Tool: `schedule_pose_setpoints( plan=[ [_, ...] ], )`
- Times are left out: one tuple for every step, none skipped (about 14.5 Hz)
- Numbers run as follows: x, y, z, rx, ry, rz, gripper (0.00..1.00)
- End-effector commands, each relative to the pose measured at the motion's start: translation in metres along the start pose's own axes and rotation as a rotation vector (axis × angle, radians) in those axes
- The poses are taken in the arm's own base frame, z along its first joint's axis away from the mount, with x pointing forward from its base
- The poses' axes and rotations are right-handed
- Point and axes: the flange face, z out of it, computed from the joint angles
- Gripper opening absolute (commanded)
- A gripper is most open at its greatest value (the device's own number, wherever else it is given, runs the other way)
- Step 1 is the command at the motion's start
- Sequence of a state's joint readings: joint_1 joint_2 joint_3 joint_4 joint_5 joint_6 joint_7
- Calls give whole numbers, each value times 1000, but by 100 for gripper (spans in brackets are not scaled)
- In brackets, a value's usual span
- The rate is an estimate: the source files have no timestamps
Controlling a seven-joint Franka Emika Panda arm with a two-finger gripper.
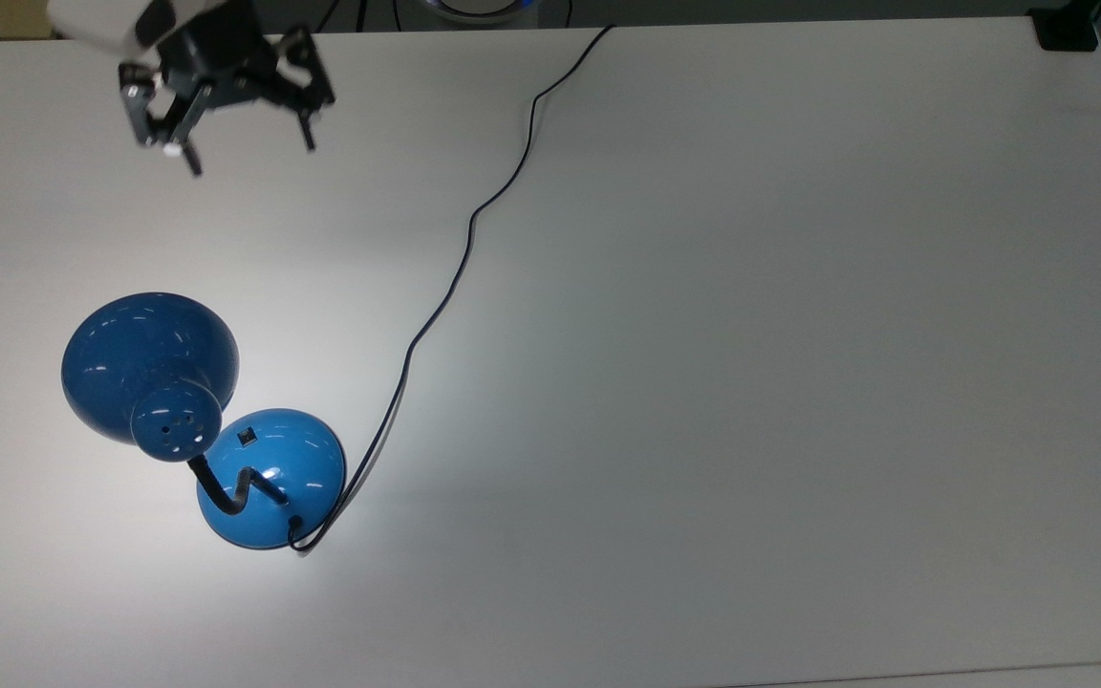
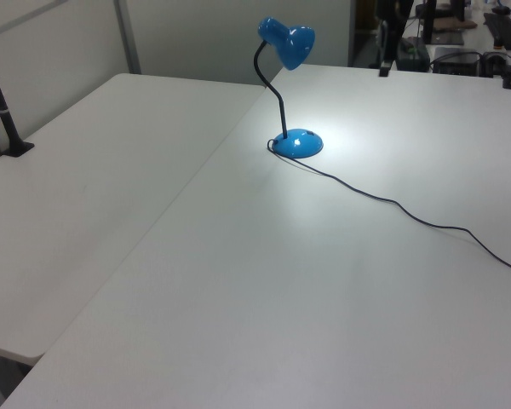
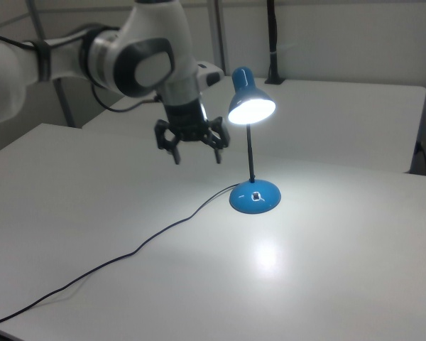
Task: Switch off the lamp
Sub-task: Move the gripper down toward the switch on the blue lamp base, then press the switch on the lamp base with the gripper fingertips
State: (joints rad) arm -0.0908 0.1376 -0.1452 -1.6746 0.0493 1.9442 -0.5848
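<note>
The blue desk lamp [image 1: 270, 478] stands lit on the white desk [image 1: 751, 334], toward the top view's lower left, its shade [image 3: 250, 105] glowing over a bright patch. The hand [image 1: 252, 160] hangs above the desk with fingers spread and empty, well apart from the lamp's base switch [image 3: 255, 196].

We see the lamp [image 1: 269, 478] standing on the worktop [image 1: 751, 382] toward the top view's lower left, its shade [image 1: 144, 368] leaning out past the base to the top view's left. The cord [image 1: 460, 258] leaves the base and runs across the worktop up to the far edge at the top view's top. The pincer [image 1: 249, 158] hangs above the worktop near the top view's upper left, well apart from the lamp; in the right view it sits to the lamp's left [image 3: 197, 158].
</note>
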Motion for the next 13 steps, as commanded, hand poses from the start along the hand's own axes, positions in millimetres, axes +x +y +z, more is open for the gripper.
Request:
schedule_pose_setpoints(
  plan=[
    [15, 45, 66, -56, 105, 57, 59],
    [25, 50, 84, -38, 183, 106, 18],
    [30, 53, 94, -34, 230, 139, 0],
    [34, 56, 108, -34, 258, 161, 0],
    [36, 58, 122, -39, 274, 174, 0],
    [41, 60, 143, -45, 303, 200, 0],
    [46, 57, 157, -50, 332, 214, 0],
    [56, 48, 168, -62, 382, 223, 0],
    [58, 46, 177, -70, 404, 233, 0],
    [58, 47, 190, -74, 418, 253, 0],
    [58, 48, 197, -75, 426, 266, 0],
    [58, 49, 199, -86, 444, 274, 0],
    [58, 48, 204, -89, 444, 272, 0]
  ],
)
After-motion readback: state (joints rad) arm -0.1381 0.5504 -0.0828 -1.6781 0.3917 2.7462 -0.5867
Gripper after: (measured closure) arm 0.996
